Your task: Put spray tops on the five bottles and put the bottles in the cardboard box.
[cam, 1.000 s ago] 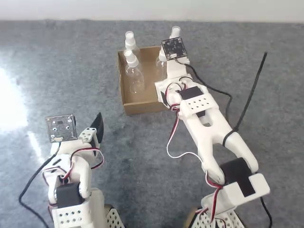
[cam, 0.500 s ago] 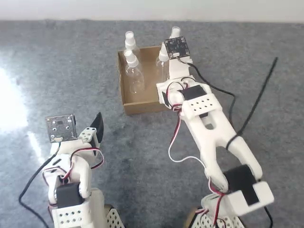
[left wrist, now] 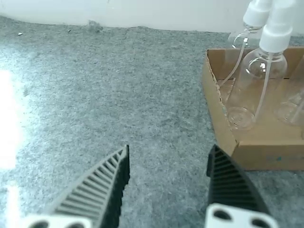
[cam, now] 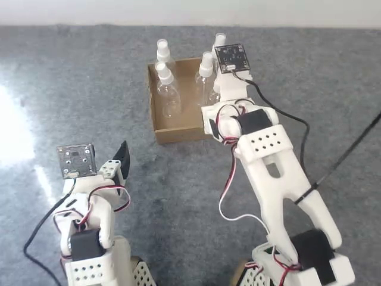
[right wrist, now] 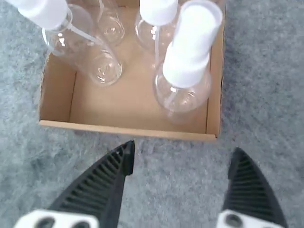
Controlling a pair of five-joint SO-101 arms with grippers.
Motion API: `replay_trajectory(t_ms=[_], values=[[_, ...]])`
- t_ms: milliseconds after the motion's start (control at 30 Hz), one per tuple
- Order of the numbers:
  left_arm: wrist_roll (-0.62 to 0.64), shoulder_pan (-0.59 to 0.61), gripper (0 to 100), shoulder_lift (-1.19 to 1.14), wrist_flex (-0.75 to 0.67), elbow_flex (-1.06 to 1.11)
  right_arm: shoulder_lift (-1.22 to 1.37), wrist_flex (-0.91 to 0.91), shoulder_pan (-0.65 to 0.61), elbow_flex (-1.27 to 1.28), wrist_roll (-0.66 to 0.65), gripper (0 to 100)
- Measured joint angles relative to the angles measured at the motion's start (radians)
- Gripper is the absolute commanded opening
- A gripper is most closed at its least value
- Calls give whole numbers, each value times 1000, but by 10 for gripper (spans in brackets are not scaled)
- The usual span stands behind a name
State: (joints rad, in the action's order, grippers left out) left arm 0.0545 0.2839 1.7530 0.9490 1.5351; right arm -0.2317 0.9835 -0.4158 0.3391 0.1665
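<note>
Bottles: clear plastic, round-bodied, each fitted with a white spray top and a thin dip tube. Five can be counted, standing upright inside the cardboard box.

Box: shallow, brown, open-topped. In the high view it sits at 12 o'clock from the table's middle.

Table: covered in mottled grey felt-like fabric, with a bright glare patch at 9 o'clock. A white wall runs along the far edge.

Right pincer: fingers spread wide, holding nothing. It is poised above the fabric just outside the box's near wall, with the nearest bottle in the box corner just beyond.

Left pincer: likewise spread and holding nothing, low over the fabric. It is well apart from the box, which lies at 1 o'clock from it in the high view.
</note>
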Motion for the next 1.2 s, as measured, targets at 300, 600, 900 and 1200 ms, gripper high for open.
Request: replay_trajectory(t_ms=[300, 600, 900, 1200], values=[[0, -2, 246, 0, 0, 0, -127, 43, 0, 6, 0, 42], [0, -89, 156, 0, 0, 6, -419, 44, -18, 272, 0, 42], [0, -94, 126, 0, 0, 6, -752, 46, -17, 525, 0, 42], [-87, -135, 9, 0, 0, 6, -1028, 46, -18, 772, 0, 42]])
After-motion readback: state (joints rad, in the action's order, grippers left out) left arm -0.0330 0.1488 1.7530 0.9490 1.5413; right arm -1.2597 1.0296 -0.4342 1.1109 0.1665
